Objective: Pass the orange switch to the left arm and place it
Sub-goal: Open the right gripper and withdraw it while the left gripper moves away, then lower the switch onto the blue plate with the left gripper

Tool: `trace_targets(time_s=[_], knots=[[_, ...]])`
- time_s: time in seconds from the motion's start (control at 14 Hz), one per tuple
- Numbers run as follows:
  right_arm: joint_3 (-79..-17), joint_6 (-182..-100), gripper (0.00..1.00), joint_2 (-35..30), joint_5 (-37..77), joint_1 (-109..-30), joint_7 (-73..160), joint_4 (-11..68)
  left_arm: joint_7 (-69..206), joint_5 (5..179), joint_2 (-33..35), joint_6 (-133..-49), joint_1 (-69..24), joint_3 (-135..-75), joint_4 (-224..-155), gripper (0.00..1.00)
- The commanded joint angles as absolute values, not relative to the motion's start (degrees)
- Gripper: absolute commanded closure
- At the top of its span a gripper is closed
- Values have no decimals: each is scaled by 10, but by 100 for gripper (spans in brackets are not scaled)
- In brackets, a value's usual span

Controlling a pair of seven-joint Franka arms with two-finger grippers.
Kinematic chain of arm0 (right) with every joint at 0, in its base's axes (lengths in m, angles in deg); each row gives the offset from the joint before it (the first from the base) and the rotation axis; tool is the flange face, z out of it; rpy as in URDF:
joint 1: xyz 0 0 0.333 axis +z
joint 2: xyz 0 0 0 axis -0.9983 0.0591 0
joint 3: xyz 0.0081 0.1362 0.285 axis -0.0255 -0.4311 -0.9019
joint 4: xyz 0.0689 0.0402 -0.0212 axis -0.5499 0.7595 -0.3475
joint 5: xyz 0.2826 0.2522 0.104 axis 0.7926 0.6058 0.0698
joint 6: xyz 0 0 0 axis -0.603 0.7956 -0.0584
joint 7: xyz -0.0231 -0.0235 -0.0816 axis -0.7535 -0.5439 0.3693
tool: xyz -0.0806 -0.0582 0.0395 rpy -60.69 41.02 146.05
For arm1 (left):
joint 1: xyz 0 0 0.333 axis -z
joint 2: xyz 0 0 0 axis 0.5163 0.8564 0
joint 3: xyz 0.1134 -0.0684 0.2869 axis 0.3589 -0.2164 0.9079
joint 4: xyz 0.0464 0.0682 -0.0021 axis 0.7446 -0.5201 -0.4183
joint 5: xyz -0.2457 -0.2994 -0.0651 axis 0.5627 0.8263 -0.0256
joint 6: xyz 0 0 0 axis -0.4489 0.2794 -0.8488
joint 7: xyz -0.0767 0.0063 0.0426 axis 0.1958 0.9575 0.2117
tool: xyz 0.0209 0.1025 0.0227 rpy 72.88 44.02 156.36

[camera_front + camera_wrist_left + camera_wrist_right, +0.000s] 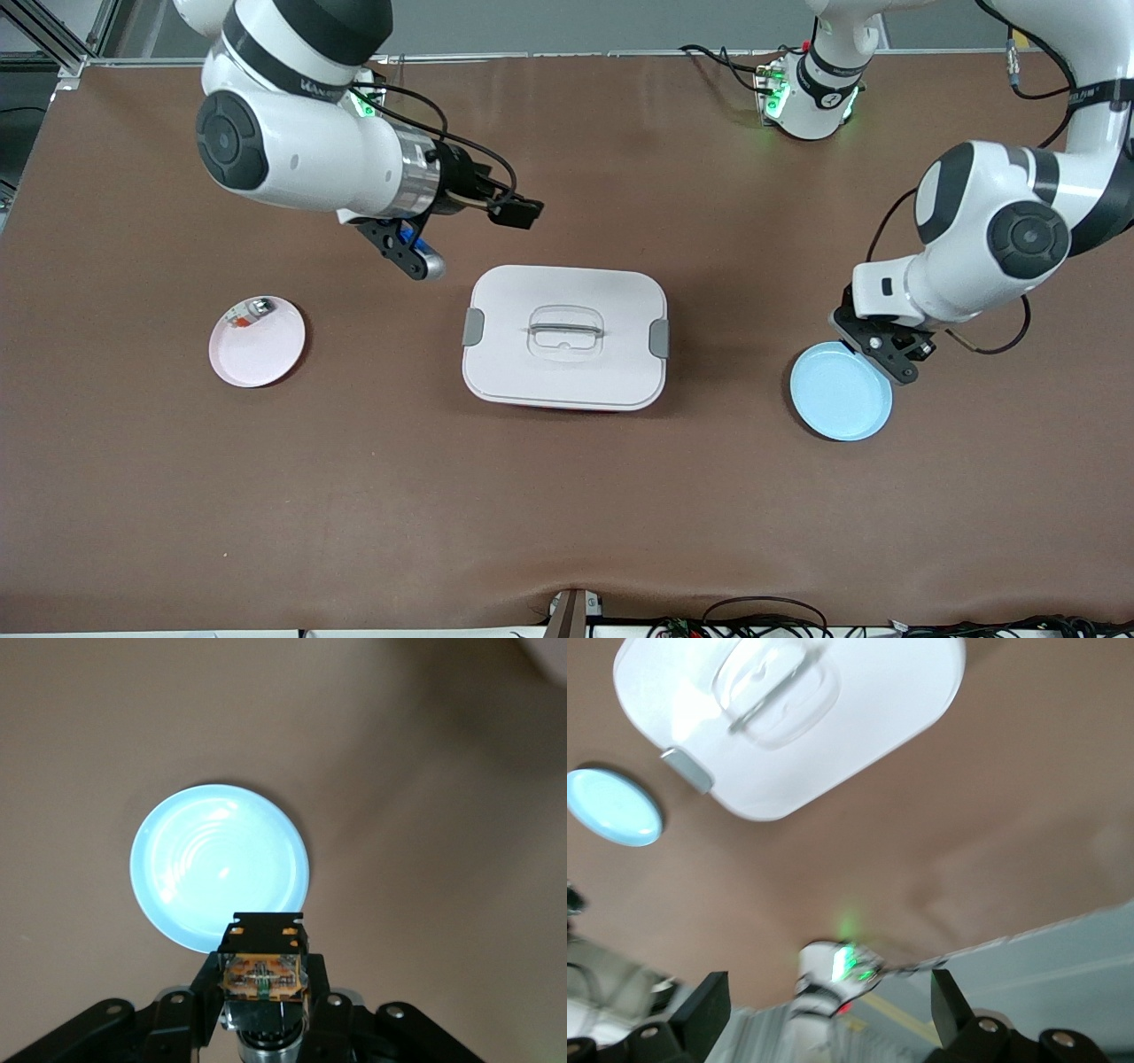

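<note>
Left tool (263, 992), clamped on the orange switch (263, 973), hangs over the blue plate's (842, 392) rim for set-down, while the right tool (416, 252), jaws spread and empty, draws back from the box (565, 337).

Table cover (567, 496): matt brown, cloth-like w/ slight wrinkles. Box (564, 350): smooth white plastic, satin sheen, grey plastic clips. Blue plate (220, 870): glossy, concentric ripples catch light. Pink plate (257, 346): smooth, low gloss. Orange switch (263, 973): translucent orange plastic, black casing, metal bits inside. Arms (301, 142): glossy white shells, matt black joints; left gripper (264, 992) matt black.
</note>
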State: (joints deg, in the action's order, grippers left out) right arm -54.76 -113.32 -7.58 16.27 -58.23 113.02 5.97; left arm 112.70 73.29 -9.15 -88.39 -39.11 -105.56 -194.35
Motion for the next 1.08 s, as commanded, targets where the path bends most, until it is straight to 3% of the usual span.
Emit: trace_targets(time_s=[0.0, 0.43, 1.0], knots=[[-557, -1119, 0, -139, 53, -584, 1027, 128, 1185, 690, -62, -915, -396, -1059, -1939, 100], [-554, -1116, 0, -209, -88, -609, 828, 224, 1335, 631, -12, -1017, -413, -1059, -1969, 100], [-554, -1140, 0, -262, -140, -702, 663, 302, 1430, 555, 54, -1103, -451, -1059, -1978, 100]])
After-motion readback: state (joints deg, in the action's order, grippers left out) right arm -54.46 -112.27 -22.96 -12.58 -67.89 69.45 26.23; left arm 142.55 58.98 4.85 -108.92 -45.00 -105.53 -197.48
